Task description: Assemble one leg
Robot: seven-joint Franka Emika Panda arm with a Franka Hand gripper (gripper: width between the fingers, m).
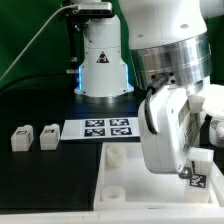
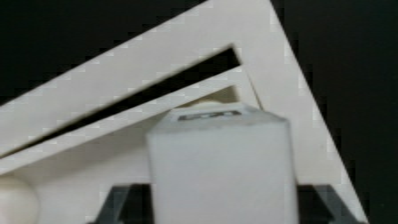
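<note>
My gripper (image 1: 194, 172) is shut on a leg (image 1: 198, 178), a small white block with a black-and-white tag low on one side face. It holds the leg over the right part of the big flat white panel (image 1: 120, 195). In the wrist view the leg (image 2: 217, 160) stands upright between my dark fingers (image 2: 128, 203), and the gripper (image 2: 217, 208) grips its sides. A round corner socket (image 2: 215, 102) of the panel (image 2: 267, 60) shows just beyond the leg's far end. Whether the leg touches the panel is hidden.
Two more legs (image 1: 19, 140) (image 1: 49, 136) lie on the black table at the exterior view's left. The marker board (image 1: 108, 127) lies behind the panel. The arm's base (image 1: 100, 60) stands at the back. Another socket (image 1: 117, 155) shows on the panel's near-left corner.
</note>
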